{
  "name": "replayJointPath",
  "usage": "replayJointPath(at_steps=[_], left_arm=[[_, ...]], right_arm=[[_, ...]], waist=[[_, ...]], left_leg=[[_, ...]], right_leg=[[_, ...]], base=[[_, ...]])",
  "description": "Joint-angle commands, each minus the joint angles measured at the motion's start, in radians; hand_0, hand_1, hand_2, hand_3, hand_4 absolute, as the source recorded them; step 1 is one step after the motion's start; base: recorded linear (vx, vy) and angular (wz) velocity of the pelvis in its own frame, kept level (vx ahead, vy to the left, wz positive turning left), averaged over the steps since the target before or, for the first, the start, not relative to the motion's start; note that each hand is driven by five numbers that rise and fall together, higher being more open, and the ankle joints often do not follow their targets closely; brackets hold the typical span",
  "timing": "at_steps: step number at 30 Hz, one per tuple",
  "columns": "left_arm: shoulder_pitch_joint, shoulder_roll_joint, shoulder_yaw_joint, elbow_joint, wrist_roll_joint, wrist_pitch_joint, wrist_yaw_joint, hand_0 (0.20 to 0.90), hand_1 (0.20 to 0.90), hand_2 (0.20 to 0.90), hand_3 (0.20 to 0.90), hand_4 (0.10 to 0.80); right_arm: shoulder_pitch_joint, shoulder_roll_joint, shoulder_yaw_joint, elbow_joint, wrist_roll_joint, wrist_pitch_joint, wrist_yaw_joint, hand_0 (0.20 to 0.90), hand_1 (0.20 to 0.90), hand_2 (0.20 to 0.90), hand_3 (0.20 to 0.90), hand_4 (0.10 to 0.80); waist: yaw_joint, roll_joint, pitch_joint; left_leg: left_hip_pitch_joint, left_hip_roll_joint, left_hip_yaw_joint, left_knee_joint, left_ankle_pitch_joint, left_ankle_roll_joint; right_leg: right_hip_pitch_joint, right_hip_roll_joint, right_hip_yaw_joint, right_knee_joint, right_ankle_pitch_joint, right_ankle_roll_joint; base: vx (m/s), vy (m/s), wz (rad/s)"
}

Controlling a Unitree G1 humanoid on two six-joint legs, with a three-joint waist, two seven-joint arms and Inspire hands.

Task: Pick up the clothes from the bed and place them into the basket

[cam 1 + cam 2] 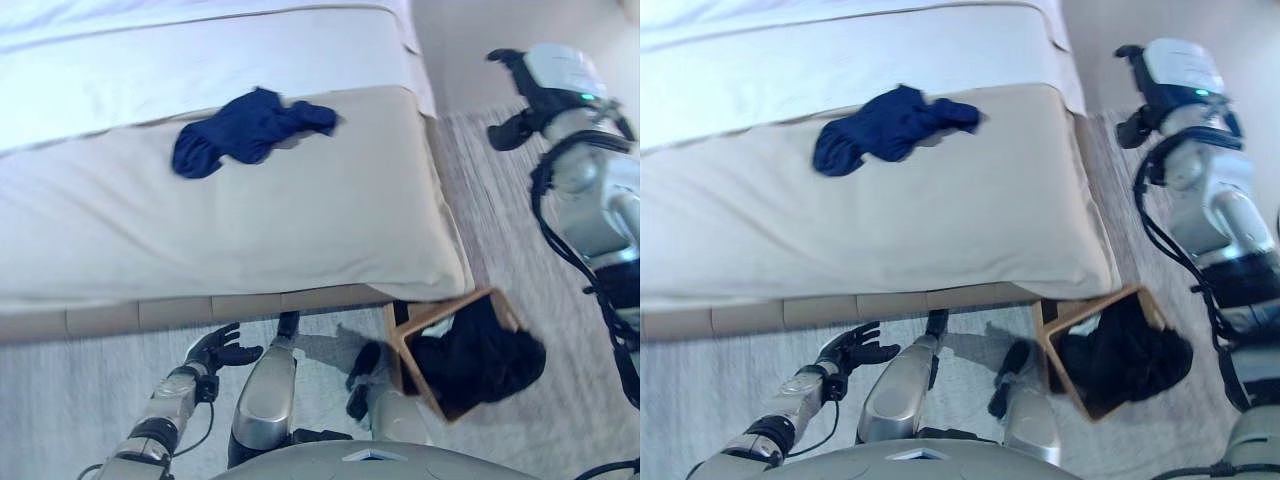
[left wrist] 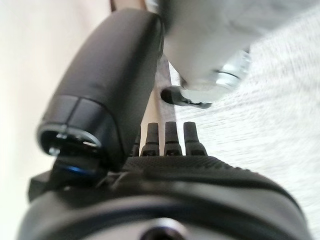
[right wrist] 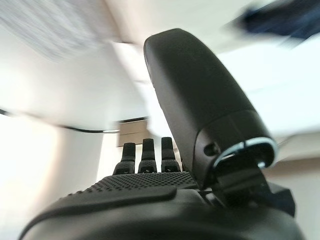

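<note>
A crumpled navy blue garment (image 1: 250,130) lies on the beige bed cover (image 1: 300,220), towards the far side. It also shows as a blur in the right wrist view (image 3: 285,17). A wooden basket (image 1: 497,300) stands on the floor by the bed's near right corner, with dark clothes (image 1: 480,360) in it, partly hanging over its rim. My left hand (image 1: 222,350) is low in front of the bed's edge, fingers straight, empty. My right hand (image 1: 522,75) is raised beyond the bed's right side, open and empty; its straight fingers (image 3: 145,155) show in the right wrist view.
The bed has white sheets (image 1: 200,60) at the far side and a low wooden base (image 1: 150,312) along the near edge. Grey carpet (image 1: 60,400) covers the floor in front and to the right of the bed.
</note>
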Motion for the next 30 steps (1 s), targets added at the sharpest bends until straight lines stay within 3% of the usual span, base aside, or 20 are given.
replayJointPath(at_steps=[1, 3, 5, 9, 19, 23, 27, 28, 29, 30], left_arm=[[0.069, 0.116, -0.042, 0.008, 0.003, 0.013, -0.017, 0.9, 0.9, 0.9, 0.9, 0.8], [0.04, 0.139, -0.049, 0.007, -0.024, -0.004, -0.032, 0.9, 0.9, 0.9, 0.9, 0.8], [0.034, 0.148, -0.041, 0.001, -0.027, -0.014, -0.04, 0.9, 0.9, 0.9, 0.9, 0.8], [0.046, 0.139, -0.027, 0.003, -0.072, -0.044, -0.057, 0.9, 0.9, 0.9, 0.9, 0.8], [0.116, 0.115, -0.009, -0.031, -0.153, -0.146, -0.109, 0.9, 0.9, 0.9, 0.9, 0.8], [0.133, 0.121, 0.002, -0.059, -0.193, -0.176, -0.127, 0.9, 0.9, 0.9, 0.9, 0.8], [0.155, 0.123, 0.014, -0.078, -0.21, -0.201, -0.136, 0.9, 0.9, 0.9, 0.9, 0.8], [0.158, 0.123, 0.013, -0.08, -0.21, -0.204, -0.135, 0.9, 0.9, 0.9, 0.9, 0.8], [0.157, 0.123, 0.01, -0.085, -0.211, -0.202, -0.132, 0.9, 0.9, 0.9, 0.9, 0.8], [0.156, 0.124, 0.007, -0.085, -0.214, -0.201, -0.129, 0.9, 0.9, 0.9, 0.9, 0.8]], right_arm=[[-0.193, 0.015, 0.051, 0.107, -0.018, 0.039, -0.148, 0.9, 0.9, 0.9, 0.9, 0.8], [-0.381, 0.061, 0.145, 0.331, 0.022, 0.076, -0.274, 0.9, 0.9, 0.9, 0.9, 0.8], [-0.479, 0.084, 0.193, 0.435, 0.074, 0.102, -0.373, 0.9, 0.9, 0.9, 0.9, 0.8], [-0.581, 0.112, 0.249, 0.556, 0.131, 0.122, -0.466, 0.9, 0.9, 0.9, 0.9, 0.8], [-0.639, 0.198, 0.32, 0.771, 0.068, 0.189, -0.309, 0.9, 0.9, 0.9, 0.9, 0.8], [-0.649, 0.231, 0.322, 0.814, 0.125, 0.218, -0.255, 0.9, 0.9, 0.9, 0.9, 0.8], [-0.648, 0.251, 0.318, 0.837, 0.164, 0.184, -0.198, 0.9, 0.9, 0.9, 0.9, 0.8], [-0.646, 0.253, 0.319, 0.839, 0.199, 0.164, -0.2, 0.446, 0.446, 0.446, 0.37, 0.27], [-0.644, 0.255, 0.317, 0.839, 0.211, 0.14, -0.211, 0.3, 0.3, 0.3, 0.2, 0.1], [-0.644, 0.256, 0.318, 0.838, 0.219, 0.125, -0.225, 0.3, 0.3, 0.3, 0.2, 0.1]], waist=[[0.108, -0.055, 0.001], [0.189, -0.058, 0.038], [0.243, -0.057, 0.065], [0.3, -0.041, 0.098], [0.357, 0.006, 0.115], [0.367, 0.019, 0.115], [0.369, 0.029, 0.115], [0.367, 0.029, 0.115], [0.365, 0.029, 0.115], [0.362, 0.03, 0.115]], left_leg=[[-0.019, -0.045, 0.044, 0.025, -0.124, 0.082], [-0.081, -0.048, 0.006, 0.037, -0.115, 0.079], [-0.127, -0.052, -0.02, 0.048, -0.108, 0.078], [-0.199, -0.063, -0.051, 0.067, -0.087, 0.076], [-0.376, -0.069, -0.083, 0.113, -0.049, 0.071], [-0.426, -0.064, -0.09, 0.118, -0.038, 0.069], [-0.456, -0.06, -0.101, 0.12, -0.031, 0.064], [-0.458, -0.058, -0.103, 0.119, -0.03, 0.063], [-0.46, -0.058, -0.104, 0.12, -0.03, 0.062], [-0.46, -0.058, -0.105, 0.121, -0.031, 0.063]], right_leg=[[-0.045, -0.043, 0.027, 0.188, -0.055, -0.002], [-0.061, -0.059, -0.041, 0.209, -0.054, -0.001], [-0.08, -0.075, -0.091, 0.237, -0.045, 0.005], [-0.13, -0.103, -0.155, 0.302, -0.05, 0.011], [-0.283, -0.14, -0.236, 0.423, -0.084, 0.026], [-0.323, -0.142, -0.257, 0.442, -0.096, 0.029], [-0.356, -0.131, -0.263, 0.449, -0.114, 0.026], [-0.359, -0.126, -0.26, 0.446, -0.117, 0.025], [-0.361, -0.122, -0.258, 0.445, -0.119, 0.024], [-0.363, -0.12, -0.256, 0.444, -0.119, 0.024]], base=[[0.025, 0.019, 0.63], [-0.063, 0.038, 0.55], [-0.046, 0.068, 0.55], [-0.042, 0.142, 0.4], [-0.027, 0.056, 0.28], [-0.031, -0.019, 0.08], [-0.02, -0.06, -0.02], [-0.012, -0.08, -0.11], [-0.011, -0.058, -0.08], [-0.005, -0.071, -0.09]])
